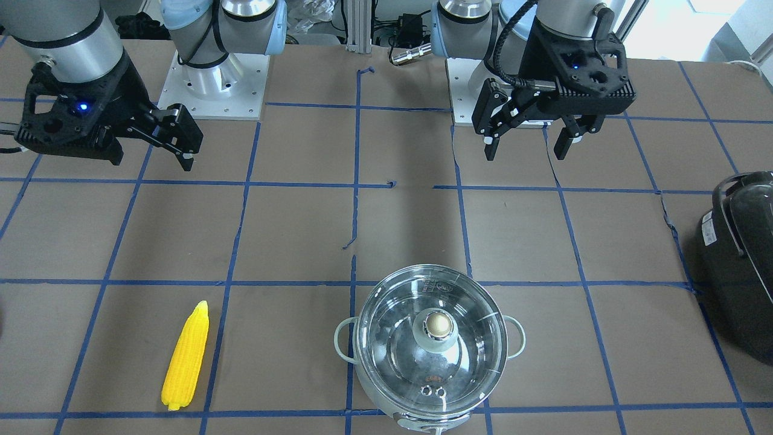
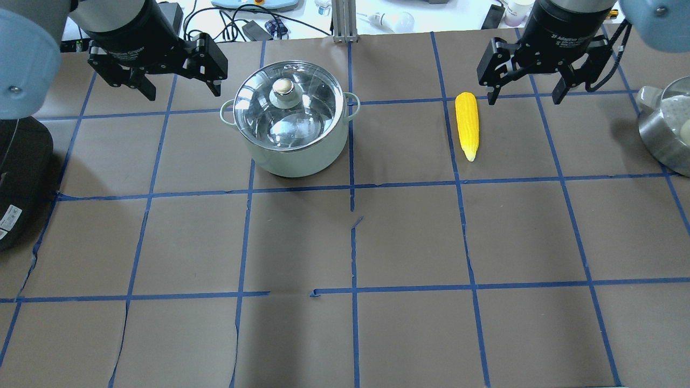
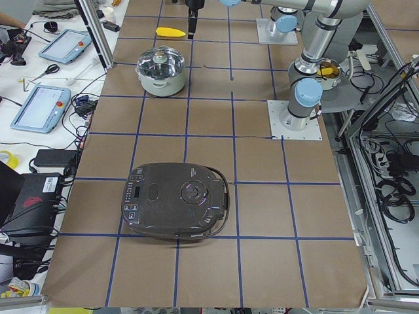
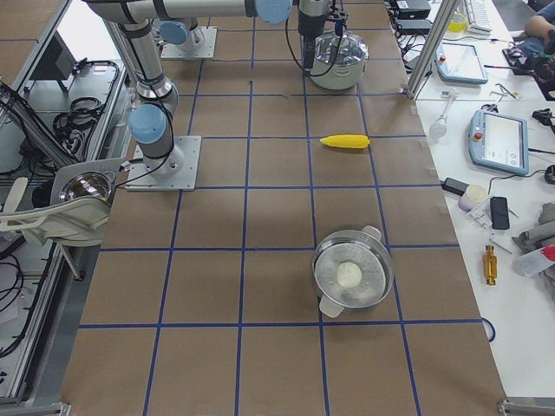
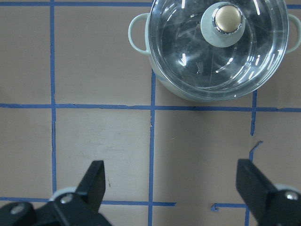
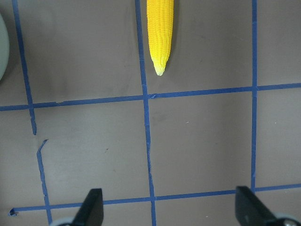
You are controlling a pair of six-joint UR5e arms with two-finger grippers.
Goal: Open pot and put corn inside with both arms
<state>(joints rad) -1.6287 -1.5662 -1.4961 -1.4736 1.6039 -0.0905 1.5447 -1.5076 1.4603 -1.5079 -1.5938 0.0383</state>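
The steel pot (image 2: pixel 294 161) stands at the far side of the table, left of centre, with its glass lid (image 2: pixel 302 121) and brass knob (image 2: pixel 284 88) on it. It also shows in the front view (image 1: pixel 416 421) and the left wrist view (image 5: pixel 188 92). The yellow corn (image 2: pixel 467 125) lies flat on the paper to the pot's right, and shows in the front view (image 1: pixel 186 356) and the right wrist view (image 6: pixel 160 33). My left gripper (image 2: pixel 183 90) is open and empty, held above the table left of the pot. My right gripper (image 2: pixel 524 99) is open and empty, just right of the corn.
A large black appliance (image 2: pixel 16 183) with a handle sits at the table's left edge. A second steel pot (image 2: pixel 666 134) with something white in it stands at the right edge. Blue tape lines grid the brown paper. Both arm bases (image 1: pixel 211 84) are at the robot's side.
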